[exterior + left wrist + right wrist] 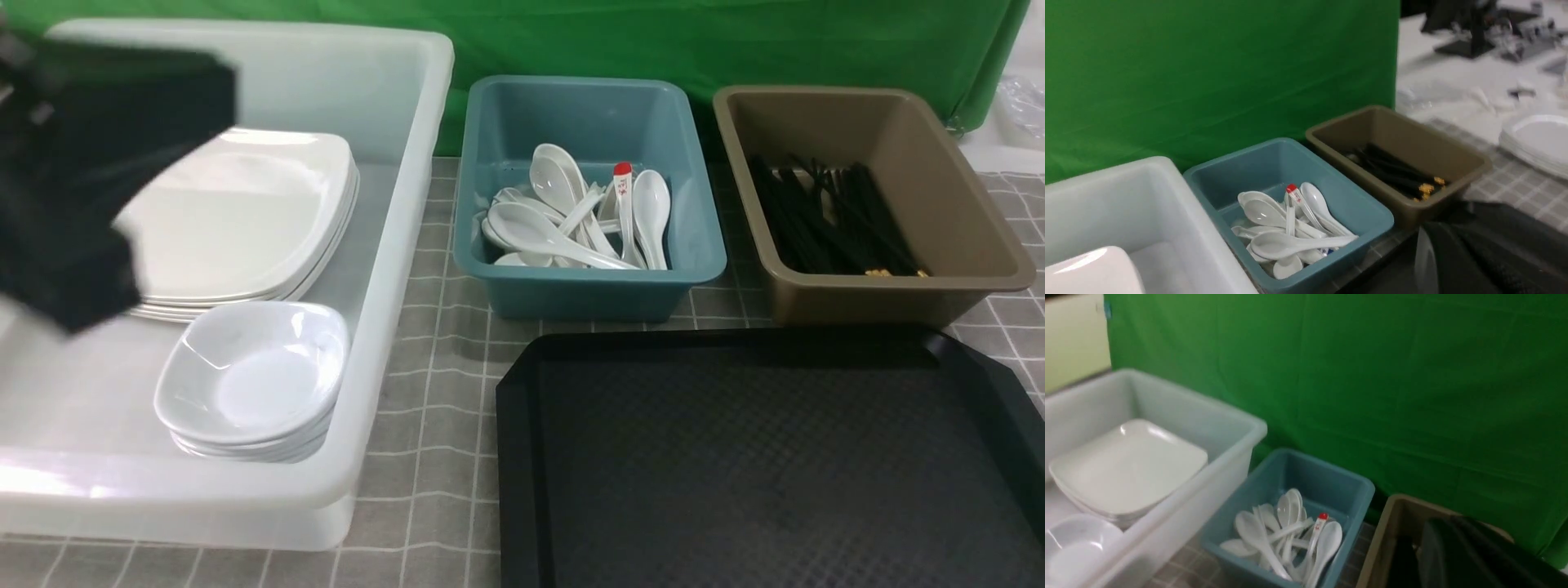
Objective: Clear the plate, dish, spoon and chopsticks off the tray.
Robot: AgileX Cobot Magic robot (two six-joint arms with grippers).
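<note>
The robot's blurry black left arm (90, 171) hangs over the big see-through white plastic tub (400, 269); its gripper is closed with nothing seen in it. The right gripper is out of sight, closed too. Large shiny white square plates (237, 216) and small white dishes (253, 376) sit stacked in that tub. White soup spoons (563, 220) fill the teal tub (588, 282). Thin black chopsticks (824, 216) lie in the brown tub (882, 294). The flat black plastic tray (767, 465) is bare, on a grey checked cloth (437, 343) before a green curtain (653, 37).

Left arm (90, 180): a black motion-blurred mass, hiding part of the stacked glossy white rounded-square plates (245, 212). Large black diamond-textured plastic tray (775, 474) cut off by the front view's lower and right edges. Neither tool identifiable in any view.
</note>
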